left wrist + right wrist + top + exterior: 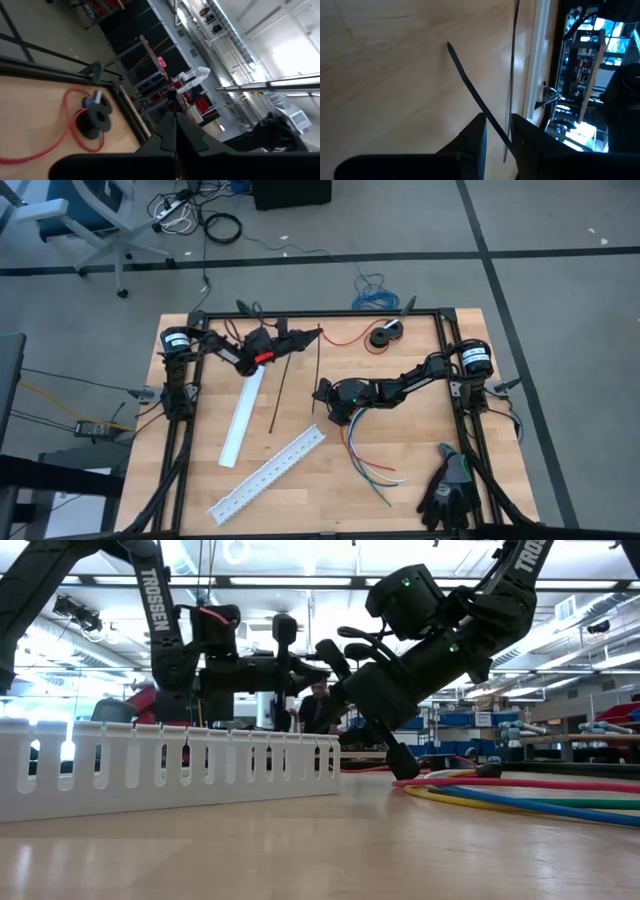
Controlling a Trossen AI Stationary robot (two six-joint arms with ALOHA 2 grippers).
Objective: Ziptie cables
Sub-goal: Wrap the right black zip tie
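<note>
Cables (365,460), a bunch of thin curved wires in red, orange, blue, green and white, lie fanned on the wooden table (400,430) near its front right part, their gathered end under the right gripper (322,395). Right wrist view shows that gripper's two dark fingers (472,137) part open around a thin black zip-tie strip (470,87), whose free tip points out over bare wood. Left gripper (300,337) hangs near the table's back edge, fingers together, holding the strip, which hangs down; one other black strip lies just in front of it. Farther out: white slotted duct (268,474), plain white cover (243,418), black spool with red wire (380,336), black gloves (452,490). Risk: the strip is held near one end only, so it could swing or slip while being threaded around the bunch; loose wires could spread and escape the loop.
</note>
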